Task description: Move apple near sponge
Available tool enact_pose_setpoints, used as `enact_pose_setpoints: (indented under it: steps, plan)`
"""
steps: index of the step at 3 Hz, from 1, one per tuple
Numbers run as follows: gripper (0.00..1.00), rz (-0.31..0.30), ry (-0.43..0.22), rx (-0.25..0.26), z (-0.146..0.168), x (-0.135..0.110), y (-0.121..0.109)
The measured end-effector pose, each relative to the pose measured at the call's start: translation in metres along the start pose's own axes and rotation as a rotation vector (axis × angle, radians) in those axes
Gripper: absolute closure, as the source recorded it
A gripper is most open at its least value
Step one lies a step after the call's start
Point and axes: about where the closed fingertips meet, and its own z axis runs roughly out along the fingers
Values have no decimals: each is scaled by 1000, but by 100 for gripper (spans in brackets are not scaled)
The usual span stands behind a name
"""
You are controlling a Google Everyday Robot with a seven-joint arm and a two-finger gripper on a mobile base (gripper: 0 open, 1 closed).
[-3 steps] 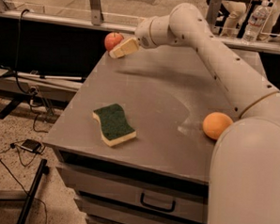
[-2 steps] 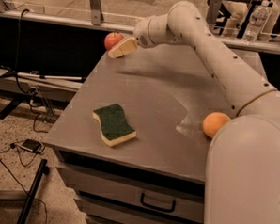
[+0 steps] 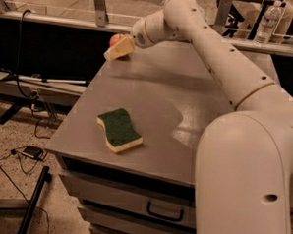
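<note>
The apple (image 3: 114, 38) is round, so it has no long side, and I cannot see its stem dimple to say which way it points. It sits at the far left corner of the grey worktop (image 3: 187, 91), just behind the jaws. The sponge (image 3: 118, 130) does have a long side. It runs from far-left to near-right, and the green top faces up.

The gripper (image 3: 119, 48) is at the end of the long white arm (image 3: 228, 59), low over that far corner. The jaws are released, but I cannot tell if they touch the apple. The sponge lies well apart from the jaws, on the near side of them, close to the front edge of the worktop.

Since a second ago the jaws have slid a little to the left, across the front of the apple. The apple and the sponge lie where they were. The orange fruit that showed on the right is hidden now (the big near part of the arm covers that spot).

The apple looks red with a paler patch, and only its top and left side peek out past the jaws.
</note>
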Motion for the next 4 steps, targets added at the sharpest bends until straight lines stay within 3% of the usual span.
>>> enact_pose_setpoints:
  steps: [1,2,3,4]
  plan:
    - [0,56,9,-18,7,3,6]
    - [0,85,-60,-3,18,12,-8]
    - [0,89,-38,-16,35,16,4]
    - [19,89,-36,-22,38,17,6]
